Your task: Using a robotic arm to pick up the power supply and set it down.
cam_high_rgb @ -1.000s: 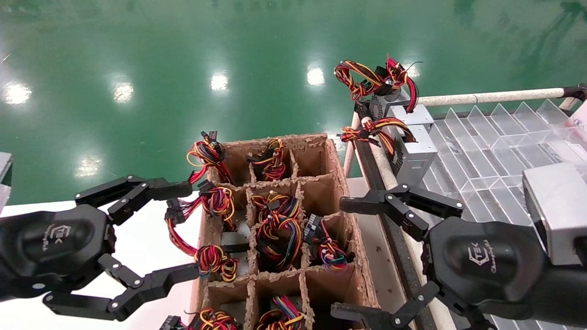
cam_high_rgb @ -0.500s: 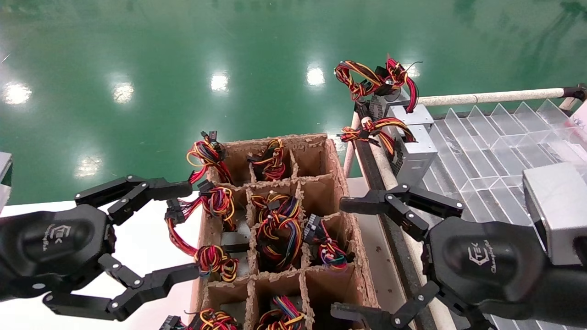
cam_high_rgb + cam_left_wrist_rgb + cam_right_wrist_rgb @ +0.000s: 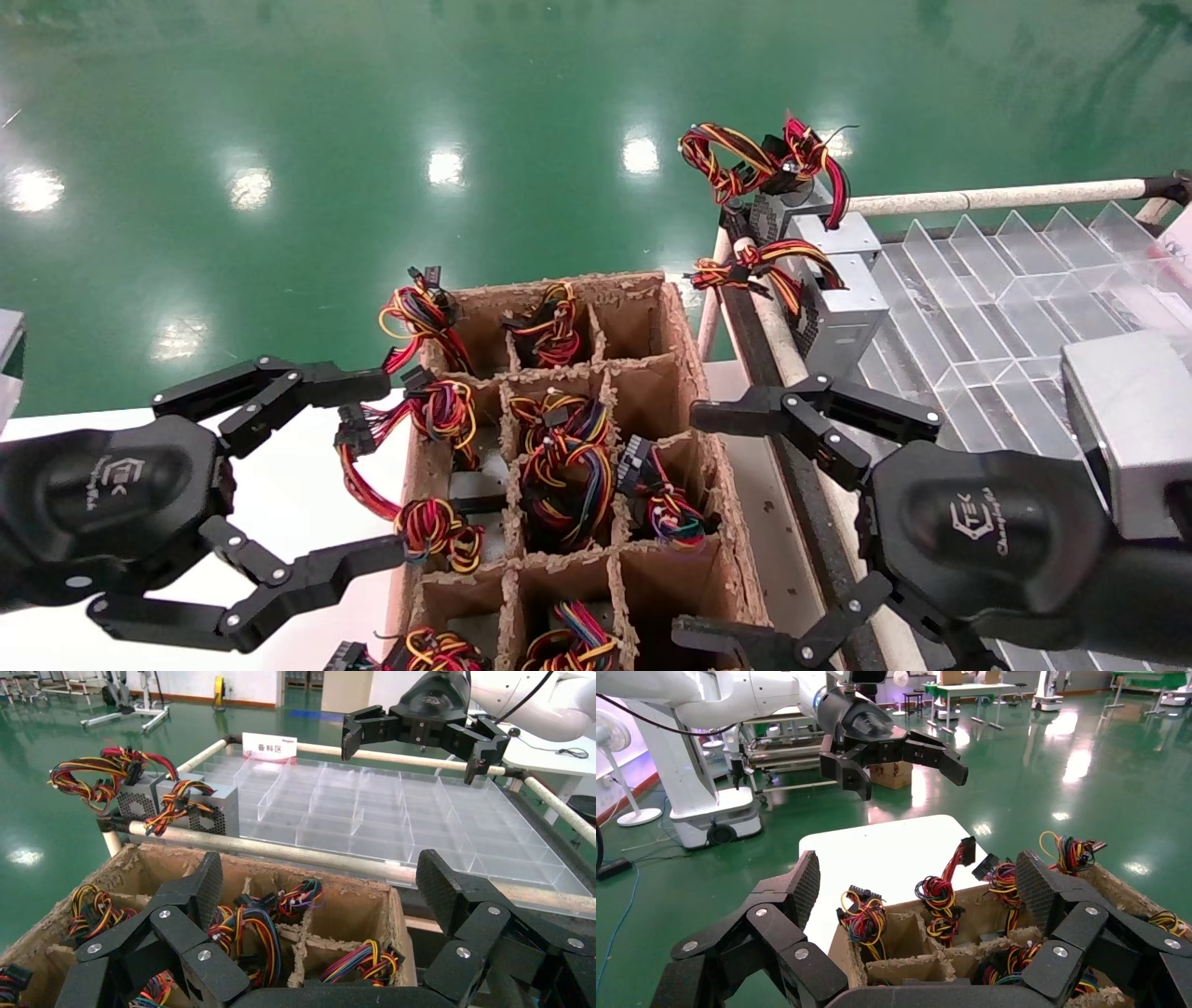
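Both grippers hover with jaws spread wide, holding nothing. Left gripper (image 3: 358, 466) at the near-left edge of the carton (image 3: 684, 345); right gripper (image 3: 717, 527) at its right wall. Power supply (image 3: 843, 312) stands on the clear tray's (image 3: 987, 298) corner, ahead and slightly right of the right jaws, well apart, long axis running away from them. Right arm nearer.

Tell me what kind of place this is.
Most likely a factory or robot-training workshop: glossy green floor, a cardboard divider box of wired units, three power supplies by a clear sorting tray, other robot stands behind.
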Robot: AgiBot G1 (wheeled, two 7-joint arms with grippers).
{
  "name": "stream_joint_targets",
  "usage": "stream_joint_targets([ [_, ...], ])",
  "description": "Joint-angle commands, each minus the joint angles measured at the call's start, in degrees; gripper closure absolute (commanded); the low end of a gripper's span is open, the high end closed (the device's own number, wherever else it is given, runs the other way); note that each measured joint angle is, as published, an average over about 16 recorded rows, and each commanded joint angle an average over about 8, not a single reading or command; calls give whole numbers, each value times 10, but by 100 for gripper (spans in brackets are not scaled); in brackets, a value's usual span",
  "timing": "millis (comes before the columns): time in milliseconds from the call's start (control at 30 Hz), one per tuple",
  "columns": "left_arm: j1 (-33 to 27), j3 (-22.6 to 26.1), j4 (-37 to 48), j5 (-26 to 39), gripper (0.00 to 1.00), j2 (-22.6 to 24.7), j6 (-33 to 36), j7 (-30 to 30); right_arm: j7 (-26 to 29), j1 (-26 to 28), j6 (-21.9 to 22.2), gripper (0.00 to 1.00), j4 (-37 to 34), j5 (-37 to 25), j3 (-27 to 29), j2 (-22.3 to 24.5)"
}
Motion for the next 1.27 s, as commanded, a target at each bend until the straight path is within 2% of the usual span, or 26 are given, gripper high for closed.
stream_joint_targets([
  [33, 0, 0, 0, 0, 0, 0, 0, 0, 0, 0, 0, 0, 0, 0, 0, 0],
  [1267, 0, 0, 0, 0, 0, 0, 0, 0, 0, 0, 0, 0, 0, 0, 0, 0],
])
